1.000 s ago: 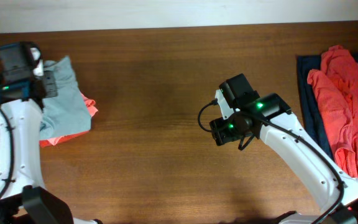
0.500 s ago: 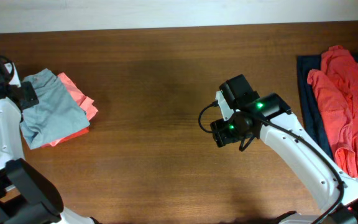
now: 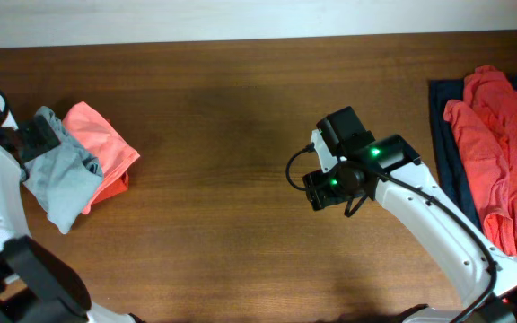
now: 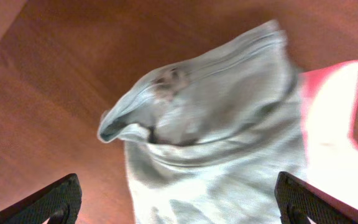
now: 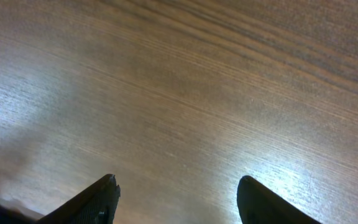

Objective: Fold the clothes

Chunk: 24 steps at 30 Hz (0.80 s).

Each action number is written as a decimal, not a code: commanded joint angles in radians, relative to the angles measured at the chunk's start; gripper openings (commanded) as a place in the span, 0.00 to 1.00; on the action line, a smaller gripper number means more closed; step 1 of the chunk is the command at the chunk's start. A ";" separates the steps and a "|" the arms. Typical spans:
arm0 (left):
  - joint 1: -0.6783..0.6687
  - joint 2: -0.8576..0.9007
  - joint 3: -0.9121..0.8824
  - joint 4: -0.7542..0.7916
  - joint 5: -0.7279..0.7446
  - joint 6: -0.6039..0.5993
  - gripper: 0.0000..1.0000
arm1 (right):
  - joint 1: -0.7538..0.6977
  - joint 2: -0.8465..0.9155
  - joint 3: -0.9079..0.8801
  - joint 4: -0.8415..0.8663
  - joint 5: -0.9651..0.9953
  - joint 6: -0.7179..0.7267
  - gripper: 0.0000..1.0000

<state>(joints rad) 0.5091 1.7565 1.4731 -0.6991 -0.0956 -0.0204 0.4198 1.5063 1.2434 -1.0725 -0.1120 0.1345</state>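
A folded pale grey-blue shirt (image 3: 61, 179) lies at the table's far left, partly over a coral-red garment (image 3: 101, 144). My left gripper (image 3: 48, 144) hangs well above the shirt, at its upper left. In the left wrist view the left gripper (image 4: 179, 202) is open, its fingers (image 4: 55, 199) wide apart on either side of the grey shirt (image 4: 216, 124), with the coral garment (image 4: 334, 124) to the right. My right gripper (image 3: 326, 193) hovers mid-table; in the right wrist view the right gripper (image 5: 178, 193) is open over bare wood.
More clothes lie at the right edge: crumpled orange-red garments (image 3: 496, 135) on a dark navy one (image 3: 442, 126). Brown wooden table (image 3: 223, 117) stretches between the two piles. A pale wall strip runs along the far edge.
The left gripper has opened and let go of the grey-blue shirt. The shirt has slid down-left, showing more of the coral garment. The right arm has not moved.
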 commanded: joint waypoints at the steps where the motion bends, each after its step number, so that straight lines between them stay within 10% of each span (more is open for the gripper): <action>1: -0.005 -0.126 0.018 -0.006 0.180 -0.008 0.99 | -0.002 -0.007 0.002 0.014 0.019 0.002 0.67; 7: -0.137 -0.196 0.018 -0.050 0.263 0.064 0.99 | -0.002 -0.007 0.002 0.068 0.019 0.002 1.00; 16: -0.566 -0.208 0.018 -0.174 0.230 0.101 0.99 | -0.078 -0.007 0.004 0.418 0.020 0.002 0.99; 24: -0.639 -0.223 0.018 -0.283 0.230 0.116 0.99 | -0.285 -0.021 0.117 0.150 0.021 0.002 0.99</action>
<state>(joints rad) -0.1310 1.5650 1.4776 -0.9344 0.1314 0.0650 0.1764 1.5078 1.2873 -0.8394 -0.0971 0.1322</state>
